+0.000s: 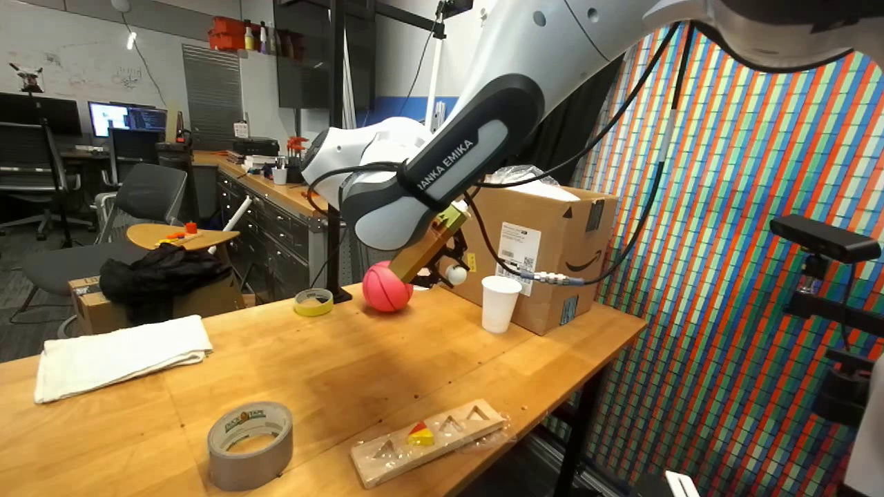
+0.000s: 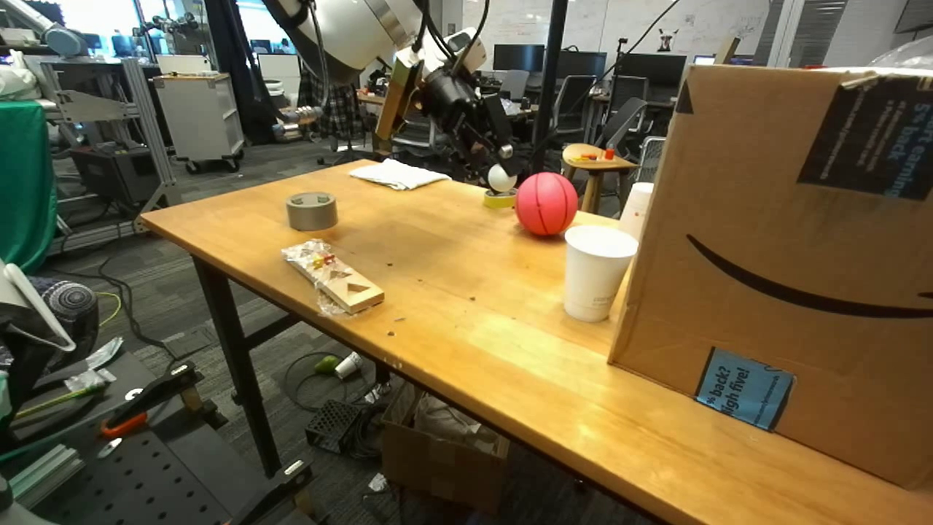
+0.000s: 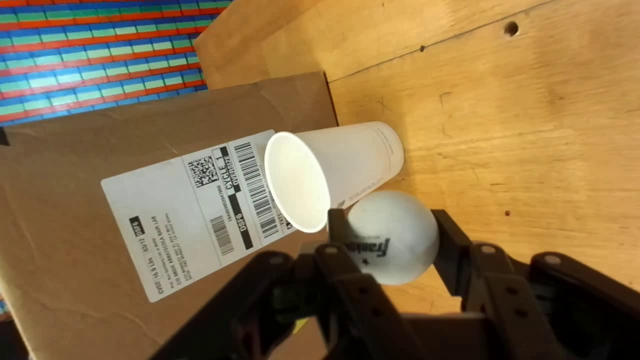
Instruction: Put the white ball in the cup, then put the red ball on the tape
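Along the tabletop, L to R in an exterior view: white cloth, grey tape, yellow tape roll, red ball, wooden strip, white ball held clear of the wood, cup, cardboard box. Only the wrist view gets the lettering on the white ball & a good look into the cup; grey tape shows in both exterior views. Partly behind the cup in an exterior view: a white item, can't tell what. The grey tape lies flat, hole up, axis vert. The cup's upright, mouth up, long axis vert.; wrist cam pics it slantwise, mouth to pic's L. Gripper: fingers apart by the ball's width only, one pad each side, pinching the white ball w/ lettering toward the wrist cam. Ball's above the tabletop, outside the cup, L of it in both exterior views.
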